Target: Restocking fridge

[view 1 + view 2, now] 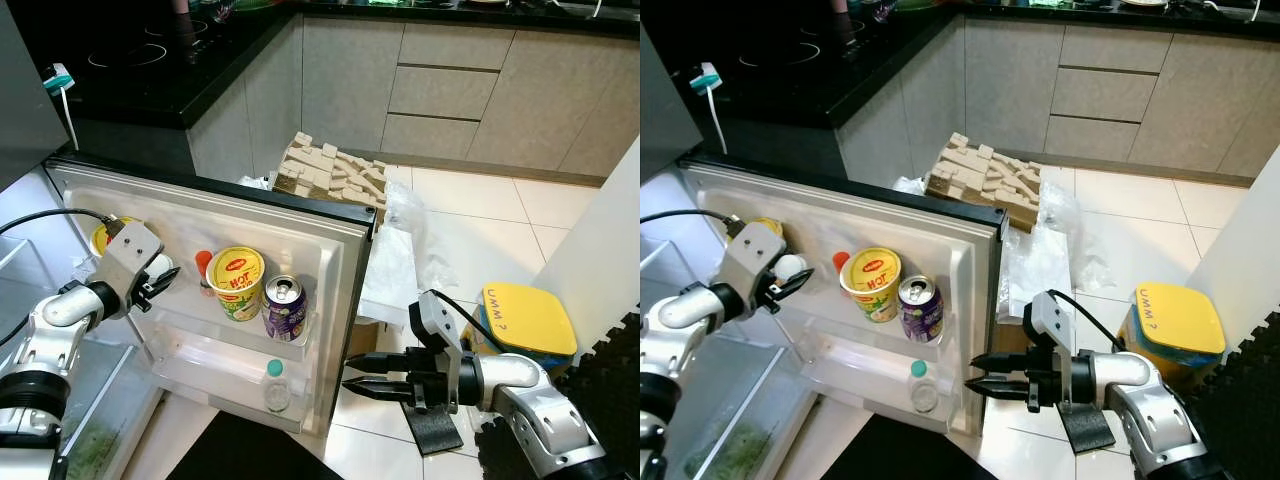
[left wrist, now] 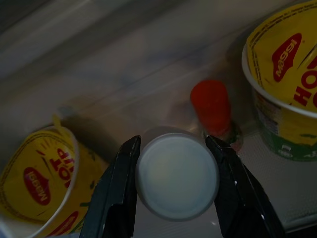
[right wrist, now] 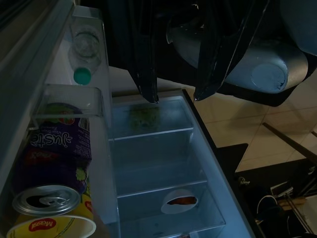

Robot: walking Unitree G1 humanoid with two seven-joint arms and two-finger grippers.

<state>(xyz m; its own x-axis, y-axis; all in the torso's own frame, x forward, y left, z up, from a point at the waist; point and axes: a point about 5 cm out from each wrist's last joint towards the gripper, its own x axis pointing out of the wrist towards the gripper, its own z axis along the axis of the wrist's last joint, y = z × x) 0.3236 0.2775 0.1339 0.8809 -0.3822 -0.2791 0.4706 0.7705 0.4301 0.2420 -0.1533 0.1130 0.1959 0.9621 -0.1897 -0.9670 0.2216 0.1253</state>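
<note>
Left gripper [image 2: 173, 198] fingers sit either side of a small white-lidded pot [image 2: 177, 174] on the fridge door shelf [image 1: 235, 335], near its hinge-side end beside the red-capped bottle [image 2: 212, 105]. Keep it upright, release cleanly. Right gripper [image 1: 362, 377] hovers, fingers slightly apart, empty.

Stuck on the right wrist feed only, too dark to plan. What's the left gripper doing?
Observer: The left gripper is at the fridge door's top shelf, fingers closed on a small white-lidded pot.
Operator: Anything crowding that pot?
Observer: A red-capped bottle stands right beside it, and there is a second noodle cup on its other side.
Operator: Where's my right gripper relative to the door?
Observer: The right gripper is low, just off the door's free edge, fingers apart and empty, pointing toward the door.
</note>
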